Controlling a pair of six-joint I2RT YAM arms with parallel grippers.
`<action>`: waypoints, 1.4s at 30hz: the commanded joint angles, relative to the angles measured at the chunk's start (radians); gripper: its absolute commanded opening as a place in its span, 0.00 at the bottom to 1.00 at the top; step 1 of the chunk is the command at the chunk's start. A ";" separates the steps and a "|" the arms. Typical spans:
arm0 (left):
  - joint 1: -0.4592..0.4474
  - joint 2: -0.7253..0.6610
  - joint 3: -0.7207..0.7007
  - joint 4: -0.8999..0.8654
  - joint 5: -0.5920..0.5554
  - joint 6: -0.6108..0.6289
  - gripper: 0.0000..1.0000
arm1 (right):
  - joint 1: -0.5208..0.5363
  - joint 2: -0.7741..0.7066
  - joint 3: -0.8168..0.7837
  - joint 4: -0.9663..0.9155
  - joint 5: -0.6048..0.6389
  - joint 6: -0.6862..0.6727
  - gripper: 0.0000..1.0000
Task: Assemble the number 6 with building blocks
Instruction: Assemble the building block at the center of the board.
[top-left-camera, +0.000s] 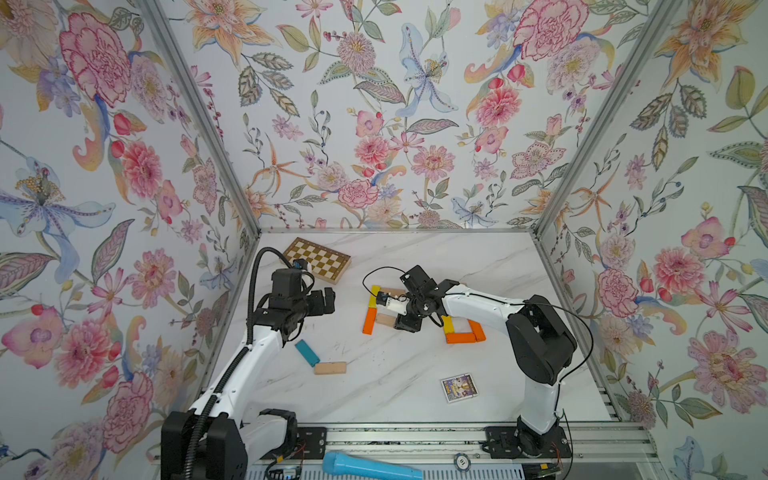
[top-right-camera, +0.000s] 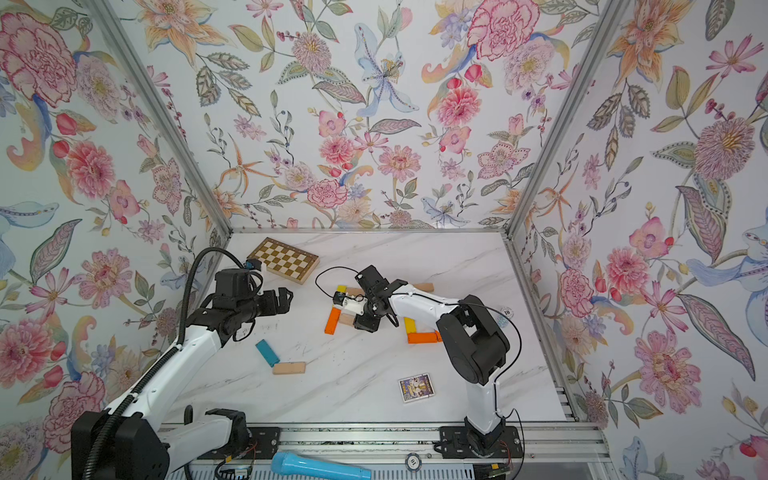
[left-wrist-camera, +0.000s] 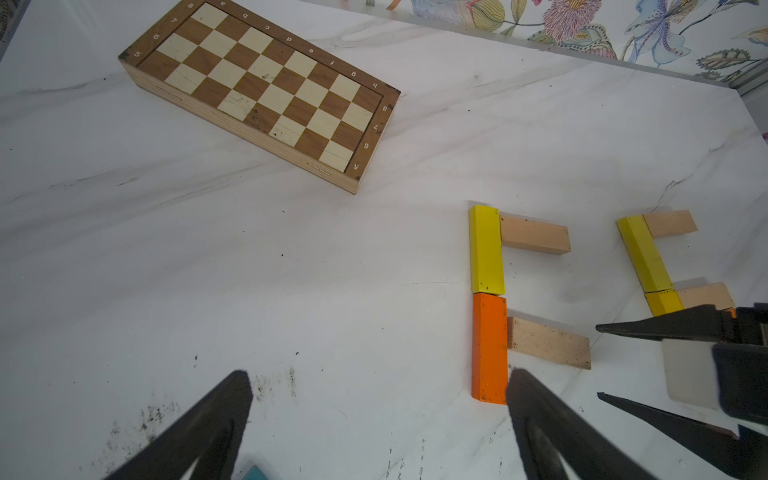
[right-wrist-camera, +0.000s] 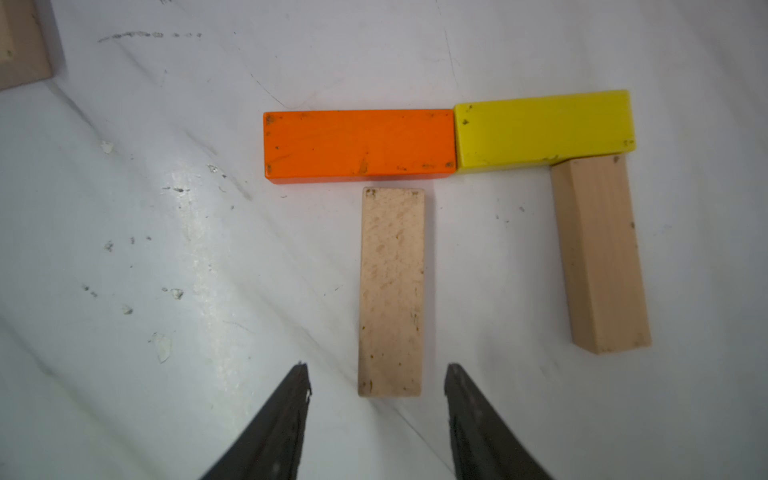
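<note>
Four building blocks form a partial outline in both top views: a yellow plank (top-left-camera: 375, 296) and an orange plank (top-left-camera: 368, 322) end to end, with a beige plank (top-left-camera: 392, 292) off the yellow one and another beige plank (right-wrist-camera: 390, 291) off the orange one (right-wrist-camera: 359, 143). My right gripper (right-wrist-camera: 378, 368) hovers open over the near end of that second beige plank, one jaw on each side, touching nothing. My left gripper (left-wrist-camera: 379, 374) stands wide open and empty, left of the outline (top-left-camera: 328, 301). A teal plank (top-left-camera: 306, 352) and a beige plank (top-left-camera: 330, 368) lie loose at front left.
A second cluster of yellow (top-left-camera: 448, 324) and orange planks (top-left-camera: 461, 337) lies under my right arm. The chequered board (top-left-camera: 318, 259) sits at the back left, a picture card (top-left-camera: 457, 387) at the front right. A blue cylinder (top-left-camera: 370, 467) lies on the front rail.
</note>
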 joint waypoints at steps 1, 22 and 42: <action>-0.001 0.003 -0.008 0.011 0.015 0.026 0.99 | -0.006 0.045 0.042 -0.035 -0.019 -0.037 0.55; 0.001 0.021 -0.002 0.001 -0.002 0.024 0.99 | -0.018 0.166 0.108 -0.045 0.063 -0.111 0.40; 0.000 0.037 0.004 -0.007 -0.013 0.019 0.99 | -0.019 0.185 0.132 -0.059 0.061 -0.121 0.27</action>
